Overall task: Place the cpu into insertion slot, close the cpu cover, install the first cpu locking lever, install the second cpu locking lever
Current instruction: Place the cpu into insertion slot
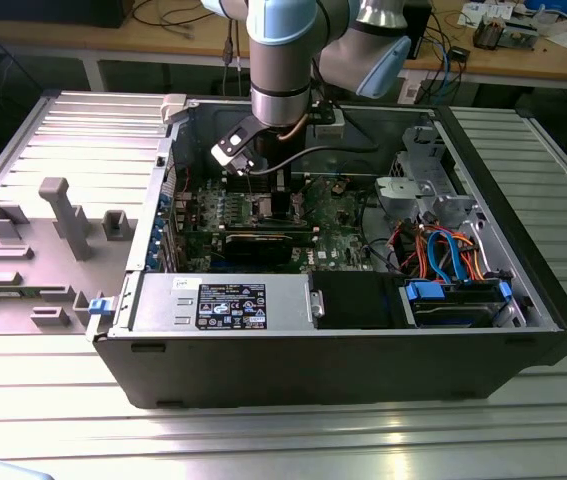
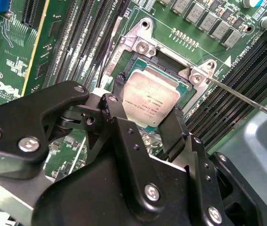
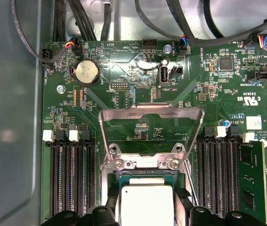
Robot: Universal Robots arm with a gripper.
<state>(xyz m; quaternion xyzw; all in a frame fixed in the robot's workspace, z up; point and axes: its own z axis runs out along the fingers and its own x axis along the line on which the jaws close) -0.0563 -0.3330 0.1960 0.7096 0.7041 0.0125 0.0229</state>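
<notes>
Motherboard: hand grips cpu, memory slots flanking

Ribbed metal table carries open computer case; grey fixture blocks at exterior view's left.

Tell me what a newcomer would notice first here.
The arm reaching into the open computer case dominates the exterior view. In the second wrist view, the gripper grips the silver cpu at the slot; in the first wrist view the cover stands raised open.
</notes>
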